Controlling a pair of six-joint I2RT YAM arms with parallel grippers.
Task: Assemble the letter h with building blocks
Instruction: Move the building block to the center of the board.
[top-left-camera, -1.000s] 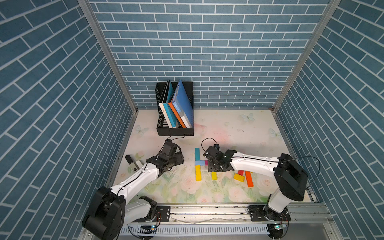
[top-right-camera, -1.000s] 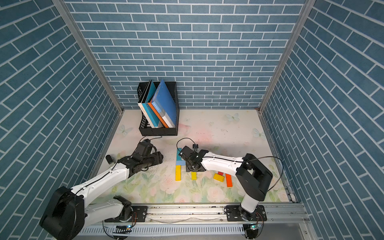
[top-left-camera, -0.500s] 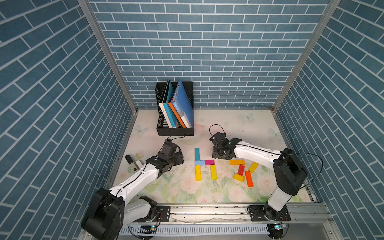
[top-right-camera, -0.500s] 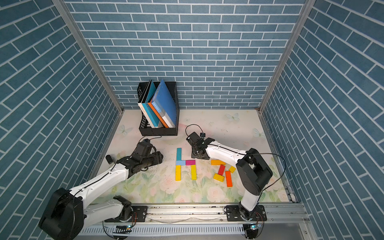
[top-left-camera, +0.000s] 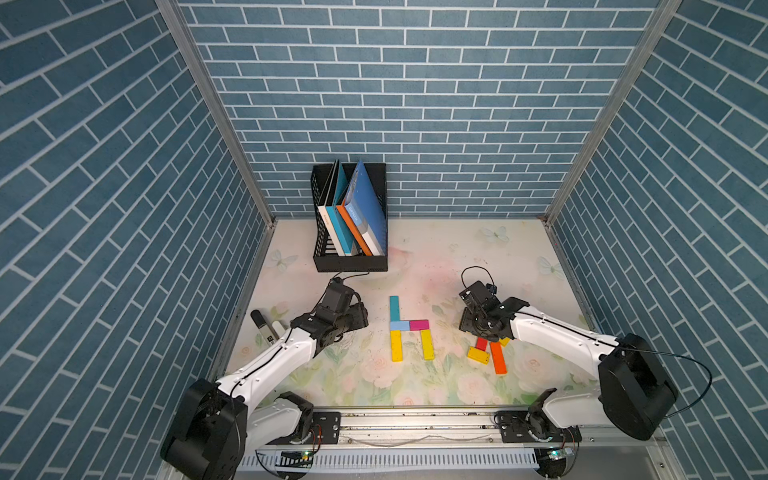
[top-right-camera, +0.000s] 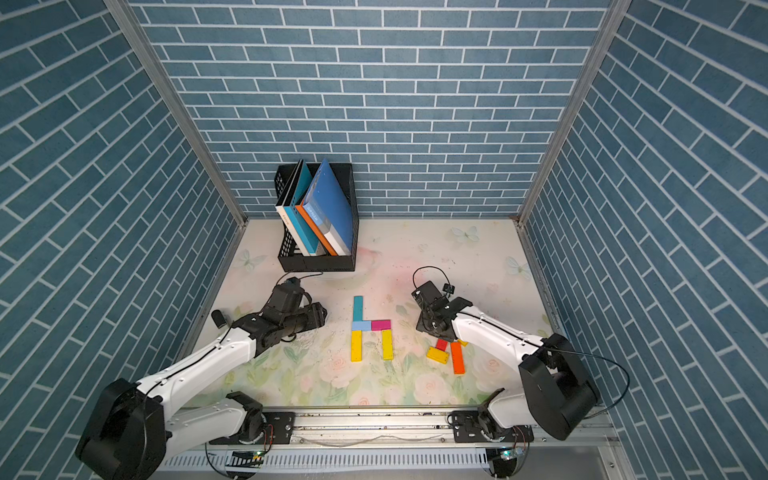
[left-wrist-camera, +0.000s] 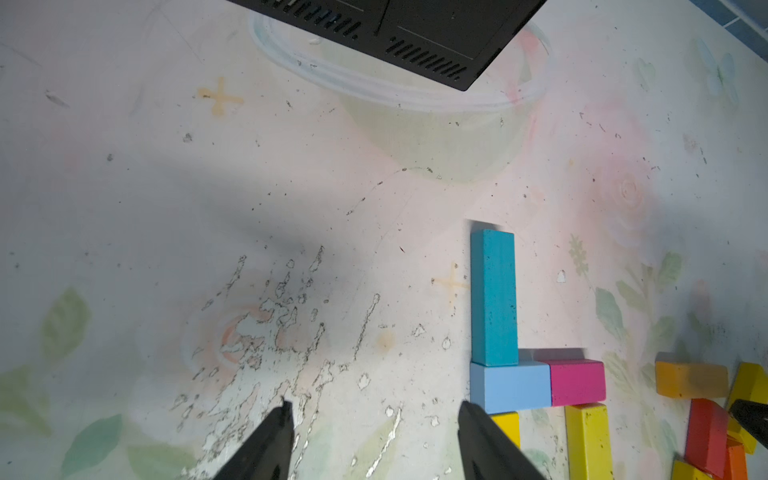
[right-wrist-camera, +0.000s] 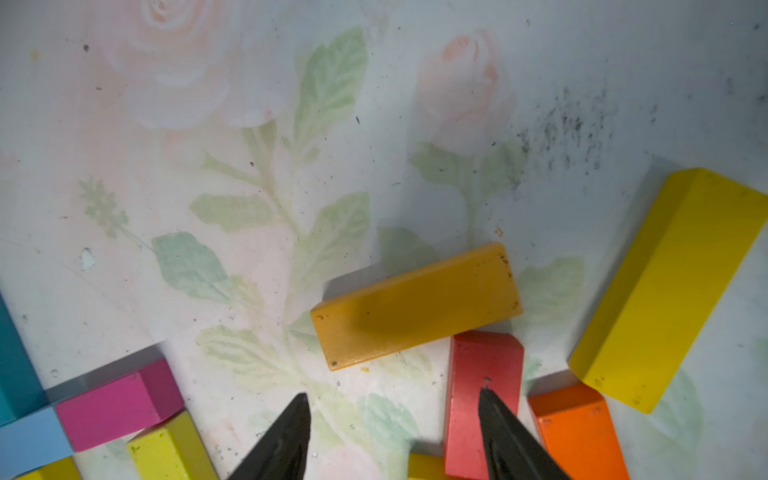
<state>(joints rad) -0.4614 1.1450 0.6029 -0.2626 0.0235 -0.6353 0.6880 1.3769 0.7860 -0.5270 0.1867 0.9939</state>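
Note:
In both top views the building blocks form an h shape: a teal bar over a light blue block, a magenta block beside it, and two yellow bars below. My left gripper is open and empty, just left of the light blue block. My right gripper is open over loose blocks. An amber block lies ahead of its fingertips, and one finger overlaps a red block. An orange bar and a yellow-orange block lie nearby.
A black file rack with books stands at the back, left of centre. A dark marker pen lies by the left wall. Brick-patterned walls enclose the floral mat on three sides, and a metal rail runs along the front.
My right gripper has left the h shape and swung right over the loose blocks, jaws slightly wider. The h shape now lies uncovered. My left arm has not moved.

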